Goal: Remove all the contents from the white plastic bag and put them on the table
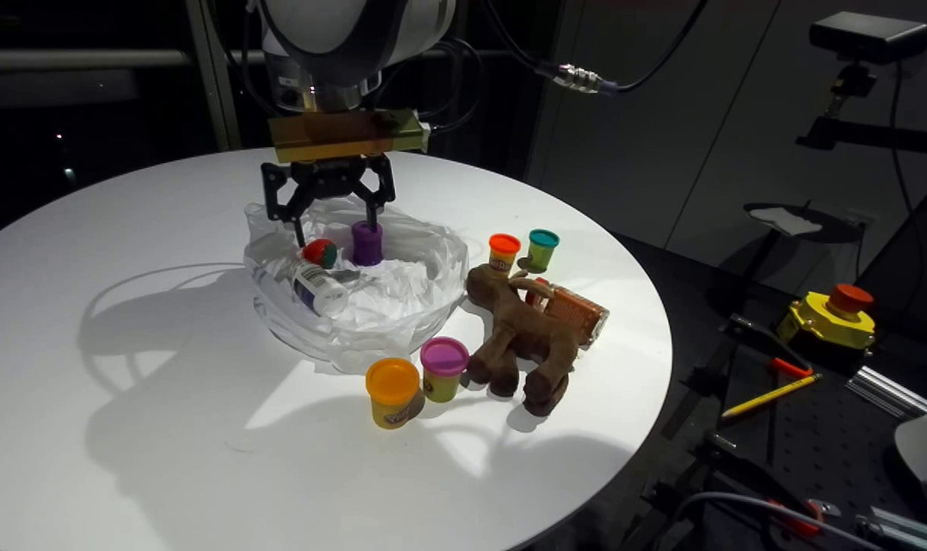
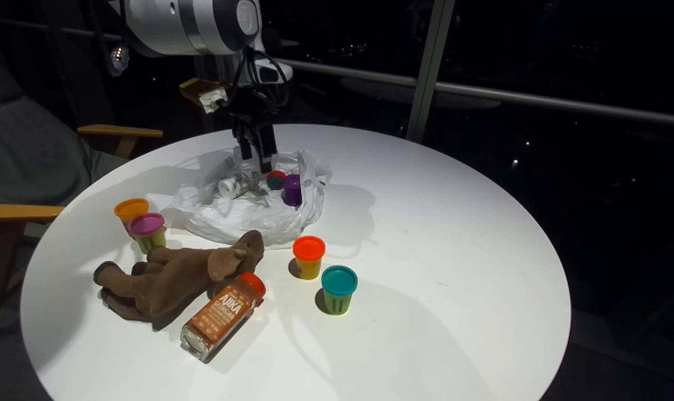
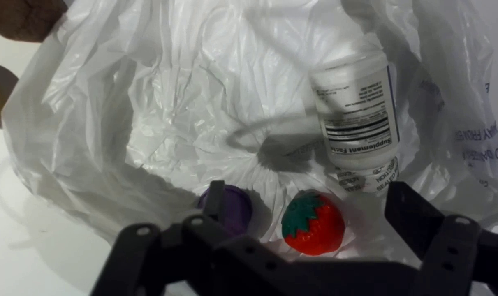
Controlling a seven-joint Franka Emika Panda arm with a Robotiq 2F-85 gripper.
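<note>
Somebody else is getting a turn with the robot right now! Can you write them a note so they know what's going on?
Gripper: open, holding nothing, over the white bag.
In the bag: strawberry, purple item, white bottle.
On the table, outside the bag: plush animal, spice jar, orange-lidded tub, magenta-lidded tub, red-lidded tub, teal-lidded tub.
Done: those six are out.
Left: lift out the other three and set them on the table. The strawberry or purple item looks nearest, so probably try one of those first. Folds may hide more; I can't tell.
</note>
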